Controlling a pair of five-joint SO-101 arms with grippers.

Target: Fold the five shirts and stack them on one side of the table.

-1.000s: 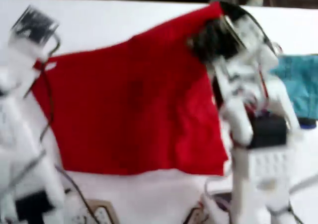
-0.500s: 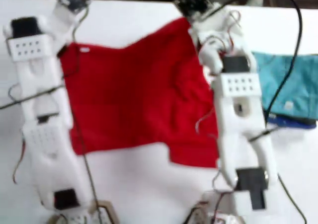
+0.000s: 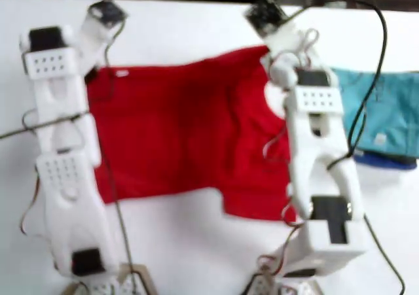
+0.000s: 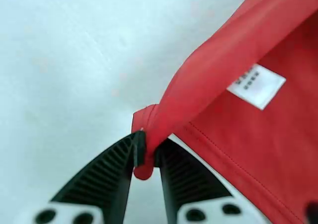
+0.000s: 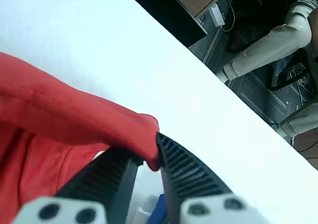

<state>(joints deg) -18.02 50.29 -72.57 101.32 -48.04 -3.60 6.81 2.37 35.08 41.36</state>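
A red shirt (image 3: 183, 131) lies spread across the middle of the white table, partly folded. My left gripper (image 4: 147, 154) is shut on a bunched corner of the red shirt (image 4: 238, 90) beside its white label (image 4: 257, 86); in the high view that arm (image 3: 62, 144) stands at the shirt's far left corner. My right gripper (image 5: 147, 157) is shut on a folded edge of the red shirt (image 5: 64, 117); its arm (image 3: 314, 131) stands over the shirt's far right corner.
A teal folded shirt (image 3: 386, 115) lies at the table's right side, on top of something dark blue (image 3: 386, 159). The table's far edge (image 5: 164, 40) runs close behind the right gripper. Cables (image 3: 373, 66) hang around both arms.
Both arms have stayed at the far side of the table, still holding the red shirt's corners. The shirt has been pulled flatter and lies lower and more level.
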